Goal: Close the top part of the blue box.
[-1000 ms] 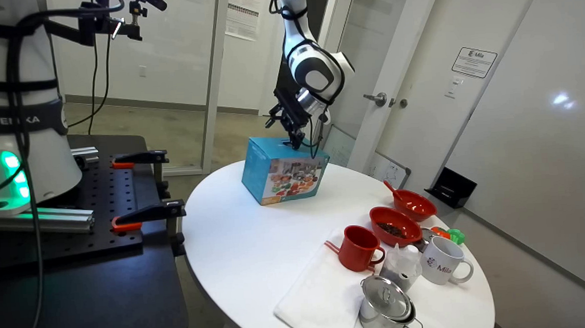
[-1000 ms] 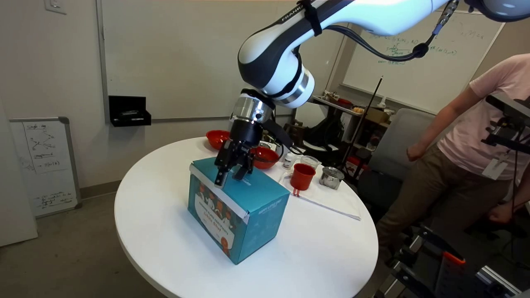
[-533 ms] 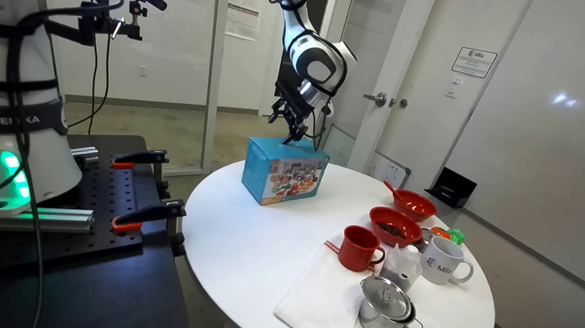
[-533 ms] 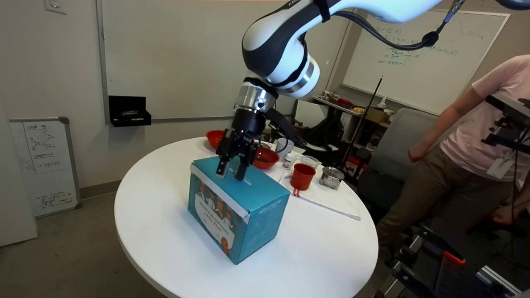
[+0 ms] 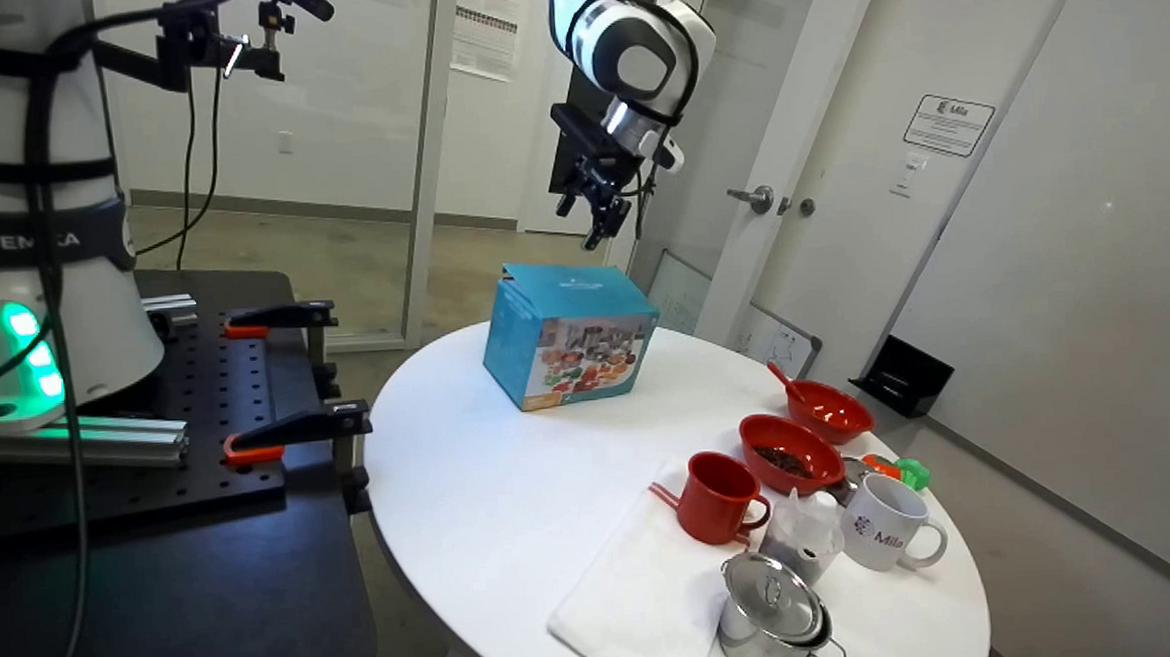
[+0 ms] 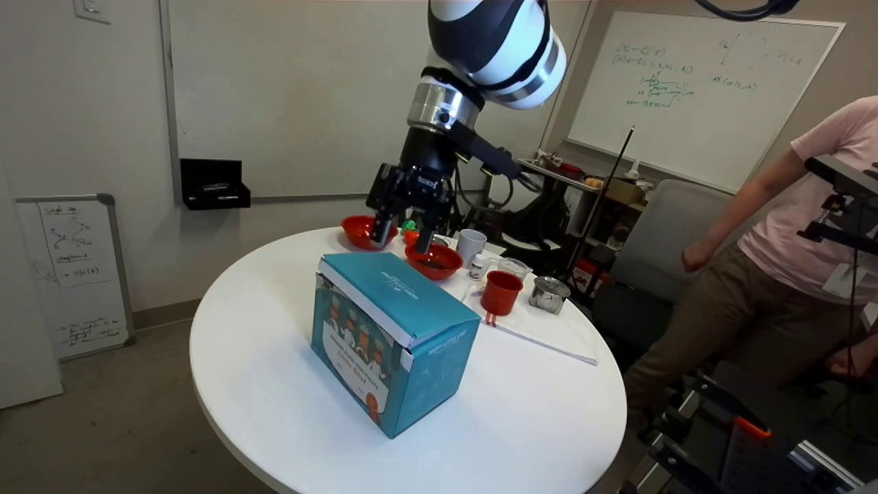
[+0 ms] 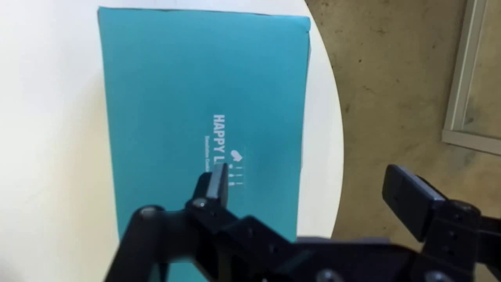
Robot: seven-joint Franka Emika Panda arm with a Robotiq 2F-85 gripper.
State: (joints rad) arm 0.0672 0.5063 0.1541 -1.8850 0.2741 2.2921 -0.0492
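The blue box (image 5: 518, 347) stands on the round white table; it also shows in an exterior view (image 6: 432, 374). Its top part (image 5: 583, 287), a flat light-blue flap (image 6: 398, 288), lies over the box opening. One long edge of the flap sits slightly raised, with a thin gap at the corner above the picture face. The flap fills much of the wrist view (image 7: 203, 78). My gripper (image 5: 580, 227) is open and empty above the box, apart from the flap, in both exterior views (image 6: 401, 245). In the wrist view its fingers (image 7: 309, 184) are spread wide, one over the flap.
Red bowls (image 5: 792, 450), a red cup (image 5: 719, 497), a white mug (image 5: 886, 521), and a metal pot (image 5: 770, 619) stand on the table (image 5: 495, 513). A white cloth (image 5: 649, 586) lies under the cup. A person (image 6: 789, 206) stands beyond the table.
My gripper has risen from the top part and moved up away from the box. The flap's edge has lifted slightly from its flatter position. The box has stayed in place.
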